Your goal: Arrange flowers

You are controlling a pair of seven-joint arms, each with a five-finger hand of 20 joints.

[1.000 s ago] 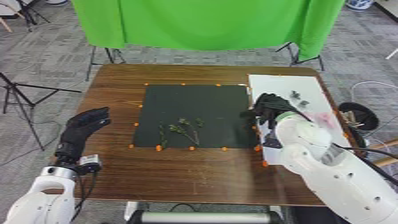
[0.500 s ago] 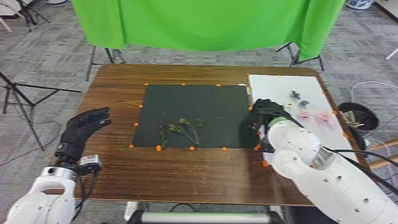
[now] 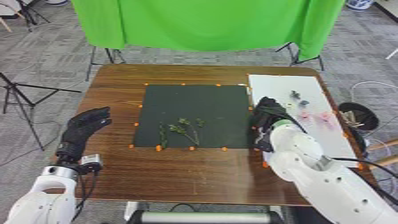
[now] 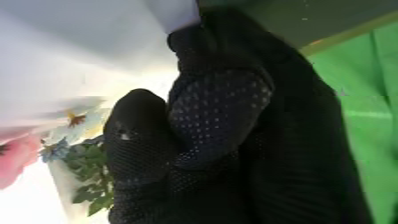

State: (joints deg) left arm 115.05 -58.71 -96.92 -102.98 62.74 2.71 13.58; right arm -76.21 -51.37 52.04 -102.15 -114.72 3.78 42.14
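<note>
Pink flowers [image 3: 325, 117] lie right of the right hand [image 3: 269, 114]; green sprigs [image 3: 184, 121] left.

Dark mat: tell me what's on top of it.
Green sprigs lie on the near part of the dark mat, with orange markers along its edges. Anything beneath the right hand at its right edge is covered.

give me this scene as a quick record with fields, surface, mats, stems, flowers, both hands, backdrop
surface: brown wooden table
dark mat: black mat in the middle, orange markers along its edges
light mat: white sheet on the right
stems: green sprigs lying on the black mat's near part
flowers: pink and grey-blue ones on the white sheet
left hand: left hand at the table's left side, fingers relaxed
right hand: right hand where black mat and white sheet meet
backdrop: green cloth beyond the far edge
</note>
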